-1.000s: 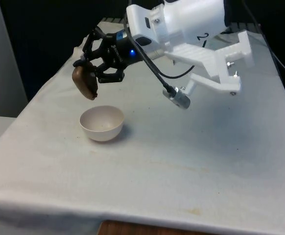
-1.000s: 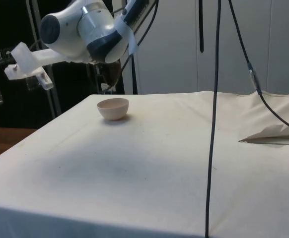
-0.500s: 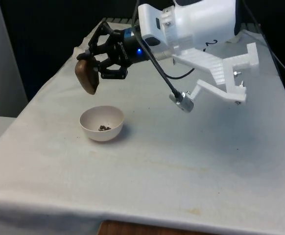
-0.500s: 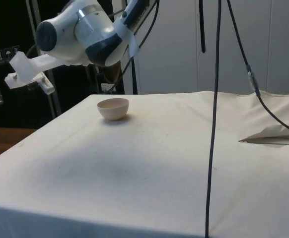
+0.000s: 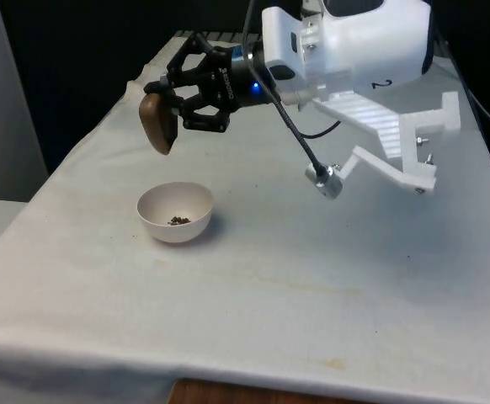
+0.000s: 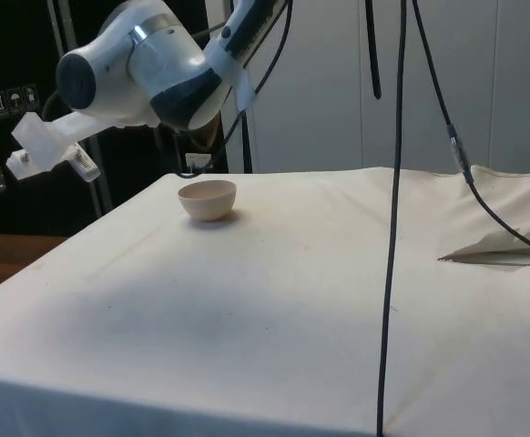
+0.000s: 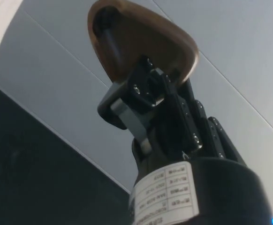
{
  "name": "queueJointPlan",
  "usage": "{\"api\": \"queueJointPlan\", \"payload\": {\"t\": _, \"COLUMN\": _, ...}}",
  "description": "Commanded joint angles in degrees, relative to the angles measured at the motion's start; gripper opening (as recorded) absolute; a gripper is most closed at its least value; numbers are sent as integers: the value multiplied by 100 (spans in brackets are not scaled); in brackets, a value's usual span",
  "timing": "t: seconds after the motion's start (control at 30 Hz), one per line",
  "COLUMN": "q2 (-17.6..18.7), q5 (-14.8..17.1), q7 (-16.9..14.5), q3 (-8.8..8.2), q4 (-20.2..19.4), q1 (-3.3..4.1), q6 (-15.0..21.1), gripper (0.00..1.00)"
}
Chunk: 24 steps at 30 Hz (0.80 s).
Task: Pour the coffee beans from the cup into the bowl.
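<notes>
Coffee beans (image 5: 177, 220) now lie in the white bowl (image 5: 175, 212), which was empty 1 second ago, so the pour looks done. The end effector (image 5: 174, 108), clamped on the brown cup (image 5: 157, 123), has risen and hangs tipped above the bowl at about 11 o'clock from it over the bench (image 5: 312, 278). In the side view the arm hides the cup, so I cannot tell whether any beans remain inside.

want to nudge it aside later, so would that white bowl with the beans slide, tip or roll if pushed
The bowl looks small with only a few coffee beans inside, so it is probably light. Its rounded sides narrow towards the base, so a high push might rock it. On the table's cloth it may drag rather than slide.
</notes>
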Motion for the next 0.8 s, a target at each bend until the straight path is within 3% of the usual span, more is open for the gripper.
{"api": "queueJointPlan", "payload": {"t": 0.0, "q2": 57, "q5": -29, "q7": 0, "q3": -11, "q4": 69, "q1": 29, "q6": -86, "gripper": 2}}
{"api": "queueJointPlan", "payload": {"t": 0.03, "q2": 11, "q5": -17, "q7": 6, "q3": 6, "q4": 11, "q1": 6, "q6": -29, "gripper": 2}}
{"api": "queueJointPlan", "payload": {"t": 0.07, "q2": 74, "q5": -57, "q7": 11, "q3": -6, "q4": 80, "q1": 40, "q6": -120, "gripper": 2}}
{"api": "queueJointPlan", "payload": {"t": 0.33, "q2": 206, "q5": -286, "q7": 92, "q3": 120, "q4": 218, "q1": 63, "q6": -430, "gripper": 2}}
{"api": "queueJointPlan", "payload": {"t": 0.37, "q2": 172, "q5": -281, "q7": 103, "q3": 138, "q4": 172, "q1": 23, "q6": -372, "gripper": 2}}
{"api": "queueJointPlan", "payload": {"t": 0.4, "q2": 218, "q5": -315, "q7": 97, "q3": 138, "q4": 229, "q1": 63, "q6": -464, "gripper": 2}}
{"api": "queueJointPlan", "payload": {"t": 0.47, "q2": 241, "q5": -355, "q7": 115, "q3": 178, "q4": 246, "q1": 74, "q6": -550, "gripper": 2}}
{"api": "queueJointPlan", "payload": {"t": 0.77, "q2": 309, "q5": -539, "q7": 206, "q3": 372, "q4": 281, "q1": 80, "q6": -854, "gripper": 2}}
